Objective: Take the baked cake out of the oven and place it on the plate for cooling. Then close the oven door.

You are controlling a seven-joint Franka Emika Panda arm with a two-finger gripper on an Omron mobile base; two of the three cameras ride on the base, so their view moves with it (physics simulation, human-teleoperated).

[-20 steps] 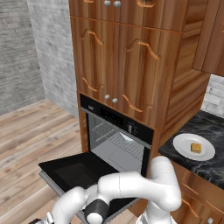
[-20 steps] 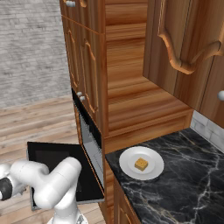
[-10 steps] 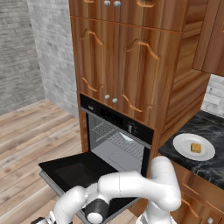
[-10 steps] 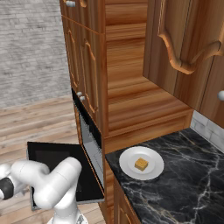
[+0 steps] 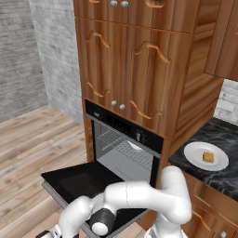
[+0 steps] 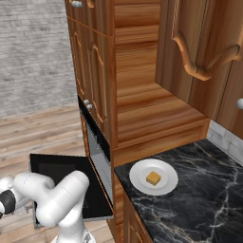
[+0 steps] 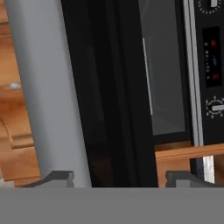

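The baked cake (image 5: 208, 157) (image 6: 153, 178) lies on the white plate (image 5: 193, 151) (image 6: 140, 173) on the black marble counter. The oven (image 5: 125, 128) stands open, its wire rack (image 5: 121, 144) bare. The oven door (image 5: 79, 179) (image 6: 57, 168) hangs down flat. My arm reaches low to the door's front edge. In the hand view my gripper (image 7: 120, 179) is open, its fingertips wide apart on either side of the silver bar handle (image 7: 48, 87) and the door's black edge (image 7: 113, 96). I cannot tell whether a fingertip touches the handle.
Wooden cabinet doors (image 5: 121, 69) rise above the oven, and a drawer front (image 5: 209, 209) sits under the counter. Wood floor (image 5: 28, 139) lies to the left of the open door. The oven's control panel (image 7: 212, 65) shows past the door.
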